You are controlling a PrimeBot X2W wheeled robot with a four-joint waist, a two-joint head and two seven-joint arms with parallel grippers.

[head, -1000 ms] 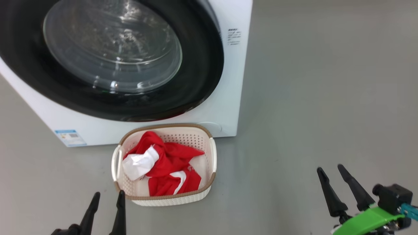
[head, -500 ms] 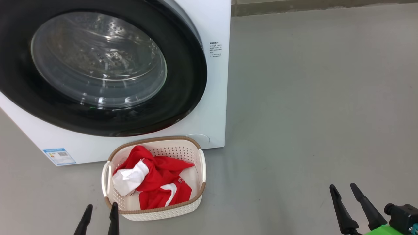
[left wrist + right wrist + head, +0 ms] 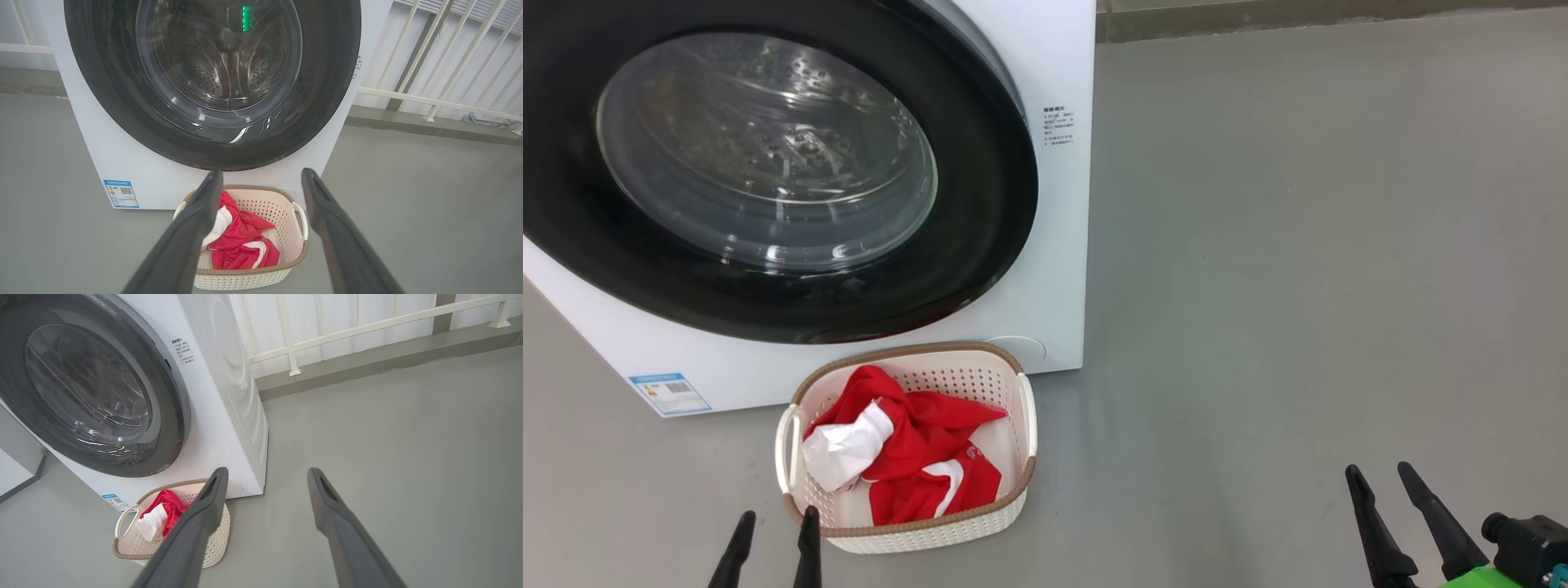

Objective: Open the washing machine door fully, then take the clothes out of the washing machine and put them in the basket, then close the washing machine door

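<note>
The white washing machine stands at the upper left, and its round black-rimmed door sits shut against the front, the steel drum showing through the glass. On the floor before it rests the cream basket with red and white clothes piled inside. My left gripper hovers open just at the basket's near left corner, empty. Far to the right, over bare floor, my right gripper is open and empty too. The left wrist view looks over the basket at the door; the right wrist view has the basket at lower left.
Grey floor spreads wide to the right of the machine. A low kerb and white railing run along the back wall. A blue label marks the machine's lower left front.
The head camera tilted up over the last second, so machine and basket slid down and left in the picture. Both grippers stay open, and the basket's contents look the same.
</note>
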